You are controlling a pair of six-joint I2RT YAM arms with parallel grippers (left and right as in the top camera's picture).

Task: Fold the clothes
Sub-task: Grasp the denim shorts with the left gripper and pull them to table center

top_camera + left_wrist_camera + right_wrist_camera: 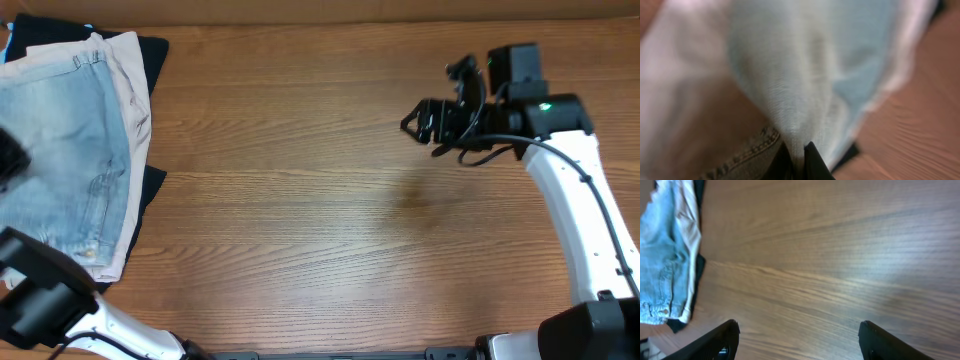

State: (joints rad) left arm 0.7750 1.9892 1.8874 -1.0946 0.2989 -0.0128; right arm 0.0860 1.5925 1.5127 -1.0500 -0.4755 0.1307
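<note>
The light blue denim shorts [65,150] lie on top of a pile at the table's far left. They also show in the right wrist view [662,260]. My left gripper [799,152] is shut on a pinched fold of the light blue denim [805,75], which fills the blurred left wrist view. In the overhead view the left gripper is a dark blur at the left edge [10,160] over the shorts. My right gripper [425,122] is open and empty above bare wood at the right; its two fingers are spread wide in the right wrist view [797,342].
Beige khaki shorts [132,80] lie under the denim, and a black garment [152,52] lies beneath both. The wooden table [320,200] stretches between the pile and the right arm. The left arm's base [60,310] is at the front left.
</note>
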